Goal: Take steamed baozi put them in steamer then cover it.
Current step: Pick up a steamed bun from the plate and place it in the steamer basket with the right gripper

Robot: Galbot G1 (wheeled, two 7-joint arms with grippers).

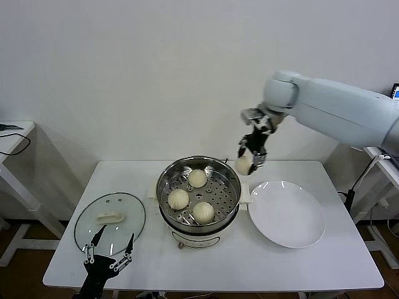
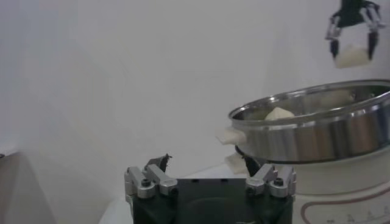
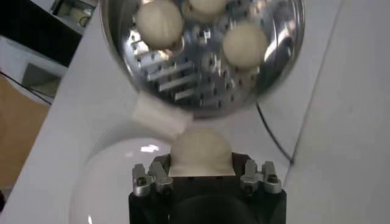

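Steamer (image 1: pixel 198 196) centre — cover (image 1: pixel 110 223) left, plate (image 1: pixel 287 213) right

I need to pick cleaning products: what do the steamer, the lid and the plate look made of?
The steamer looks like polished stainless steel, mirror-bright with a perforated tray. The lid looks like clear glass, the table showing through. The plate is glossy white, perhaps ceramic or melamine.

White table (image 1: pixel 299 268), plain white wall (image 1: pixel 156 75)

Cream-white baozi (image 1: pixel 197 178), shiny silver perforated steamer (image 1: pixel 167 180), clear white-handled cover (image 1: pixel 110 222), white plate (image 1: pixel 287 213)
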